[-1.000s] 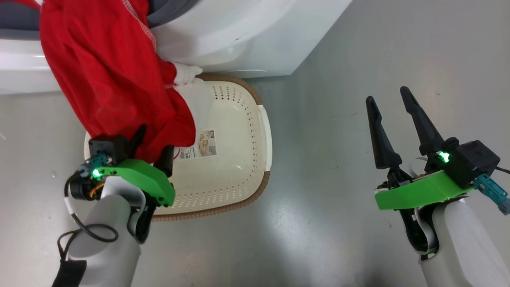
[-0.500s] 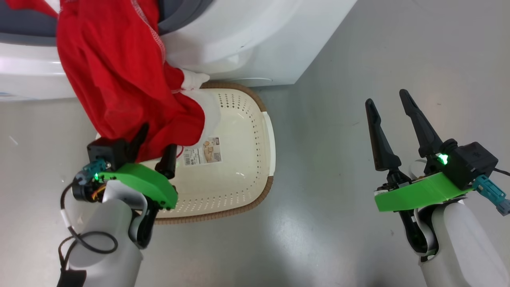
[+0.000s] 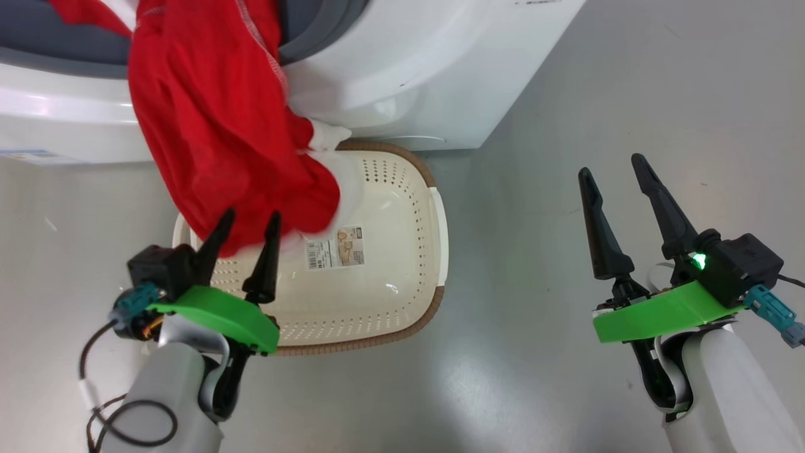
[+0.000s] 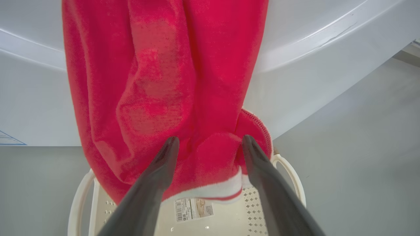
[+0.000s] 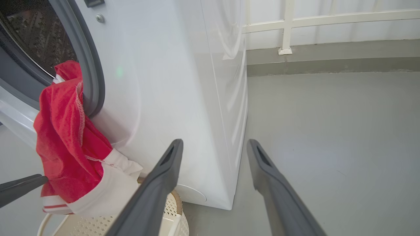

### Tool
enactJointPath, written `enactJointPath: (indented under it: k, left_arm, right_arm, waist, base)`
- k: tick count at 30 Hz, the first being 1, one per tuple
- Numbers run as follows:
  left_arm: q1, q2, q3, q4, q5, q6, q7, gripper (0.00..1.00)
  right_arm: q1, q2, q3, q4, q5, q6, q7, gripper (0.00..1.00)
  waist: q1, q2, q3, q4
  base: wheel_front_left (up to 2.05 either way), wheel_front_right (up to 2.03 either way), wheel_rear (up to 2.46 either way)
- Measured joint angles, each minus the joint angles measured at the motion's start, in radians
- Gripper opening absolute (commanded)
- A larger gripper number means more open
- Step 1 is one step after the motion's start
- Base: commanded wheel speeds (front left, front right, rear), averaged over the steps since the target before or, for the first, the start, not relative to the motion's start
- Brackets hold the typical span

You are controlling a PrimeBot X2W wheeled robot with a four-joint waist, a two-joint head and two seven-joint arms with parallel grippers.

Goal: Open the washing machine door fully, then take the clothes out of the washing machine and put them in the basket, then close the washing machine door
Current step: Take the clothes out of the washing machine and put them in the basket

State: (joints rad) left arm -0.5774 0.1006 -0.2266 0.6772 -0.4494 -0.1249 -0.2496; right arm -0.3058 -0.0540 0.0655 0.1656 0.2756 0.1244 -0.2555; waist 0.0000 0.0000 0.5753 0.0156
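One of the red clothes [image 3: 214, 126] hangs out of the washing machine [image 3: 409, 63] mouth and down its white front, with its white-banded lower end [image 4: 210, 191] inside the basket [image 3: 434, 302]. My left gripper [image 3: 249, 217] is open, its tips at the cloth's lower edge and not pinching it. In the left wrist view the left gripper [image 4: 210, 141] spreads its fingers either side of the hanging clothes [image 4: 157, 82]. My right gripper [image 3: 611, 165] is open over bare floor, to the right of the basket. The washing machine door is out of view.
The basket sits on the grey floor [image 3: 534, 251] against the machine's front, with a paper label [image 3: 333, 248] on its bottom. The right wrist view shows the grey rubber ring [image 5: 88, 65], the dark drum [image 5: 32, 32] and a white rail [image 5: 285, 29] along the far wall.
The head camera has shifted. My left gripper's fingers have drawn back from under the red cloth and now show in full, still open. The right arm has hardly moved.
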Motion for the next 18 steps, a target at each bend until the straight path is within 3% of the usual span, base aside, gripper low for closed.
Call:
enactJointPath:
  k: [18]
  left_arm:
    - [0.155,-0.002,0.163,-0.287,0.103,0.0,0.0,1.0]
  right_arm:
    - [0.023,-0.003,-0.016,0.0,-0.003,0.0,0.0,1.0]
  waist:
    - [0.0,0.0,-0.035,0.026]
  base:
    - [0.0,0.0,0.0]
